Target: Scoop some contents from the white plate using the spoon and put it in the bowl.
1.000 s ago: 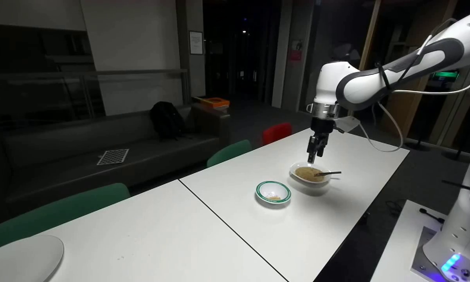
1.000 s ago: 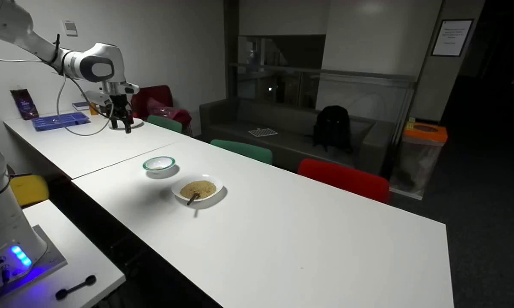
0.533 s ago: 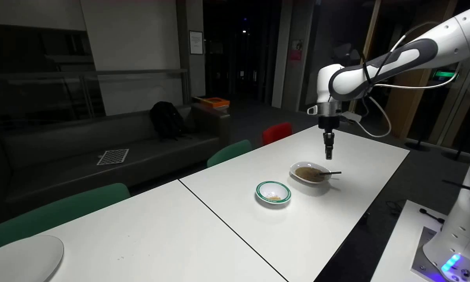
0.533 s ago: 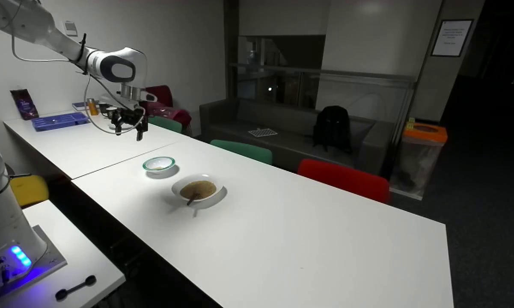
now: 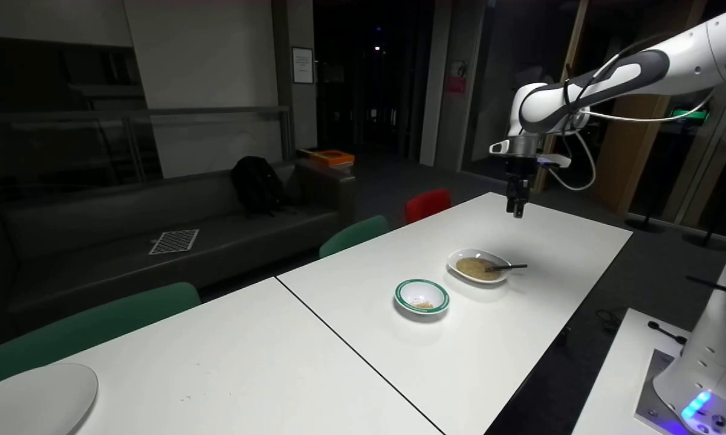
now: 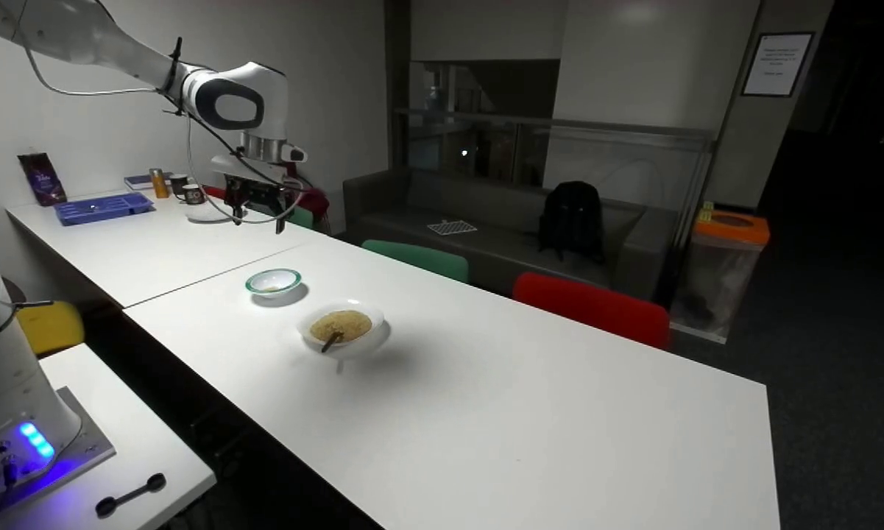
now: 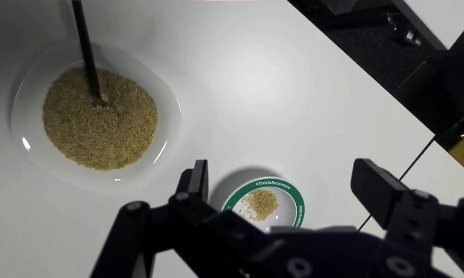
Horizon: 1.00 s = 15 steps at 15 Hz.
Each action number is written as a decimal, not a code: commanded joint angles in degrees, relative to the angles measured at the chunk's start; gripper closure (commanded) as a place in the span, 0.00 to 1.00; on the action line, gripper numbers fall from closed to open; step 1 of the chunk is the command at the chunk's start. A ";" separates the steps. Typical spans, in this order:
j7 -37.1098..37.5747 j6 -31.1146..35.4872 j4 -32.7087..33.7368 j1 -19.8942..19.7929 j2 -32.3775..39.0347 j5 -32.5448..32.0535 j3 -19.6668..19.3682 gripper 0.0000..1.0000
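Note:
The white plate (image 7: 172,119) holds a mound of tan-brown rice, the contents (image 7: 96,135); both exterior views show the plate (image 5: 455,261) (image 6: 305,322). The spoon (image 7: 85,50) has a dark slim handle; its head is sunk in the rice and its handle sticks out over the rim (image 5: 511,266) (image 6: 330,343). The bowl (image 7: 299,197), with a green rim and a little rice inside, stands beside the plate (image 5: 420,293) (image 6: 272,279); its near part is hidden by the gripper in the wrist view. My gripper (image 7: 280,173) is open and empty, high above the table (image 5: 515,212) (image 6: 258,222).
A large pale plate (image 5: 36,399) lies on the adjoining table. A blue tray (image 6: 103,208), an orange bottle (image 6: 160,183), mugs (image 6: 191,193) and a dark packet (image 6: 42,179) stand at the far end. Chairs (image 6: 592,309) line the table's long side.
My gripper has risen and moved to the right in both exterior views, turning at the wrist. The plate, spoon and bowl have not moved.

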 commanded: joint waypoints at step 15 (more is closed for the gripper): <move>-27.25 15.73 -0.38 -3.84 8.62 -4.25 0.12 0.00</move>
